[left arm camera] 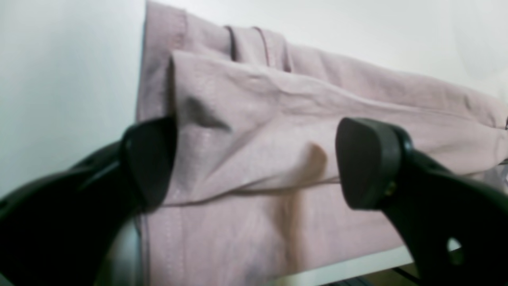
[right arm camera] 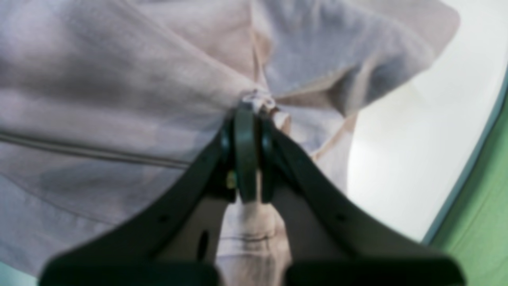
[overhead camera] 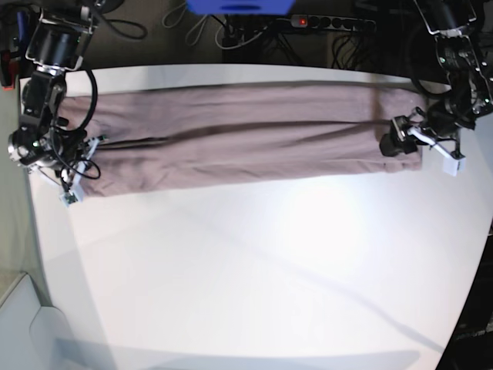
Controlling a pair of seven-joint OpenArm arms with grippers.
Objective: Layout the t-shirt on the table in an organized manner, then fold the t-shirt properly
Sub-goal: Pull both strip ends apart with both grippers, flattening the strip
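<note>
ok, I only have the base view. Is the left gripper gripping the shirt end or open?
Observer: Open. The left wrist view shows the left gripper with its jaws wide apart and the shirt lying ungripped between them.
Operator: and the right?
Observer: Shut. The right gripper pinches a bunched bit of cloth at its tips.
Operator: how does the cloth lie at the left end?
Observer: A folded flap lies on top of a lower layer, with a dark crease near its corner.
</note>
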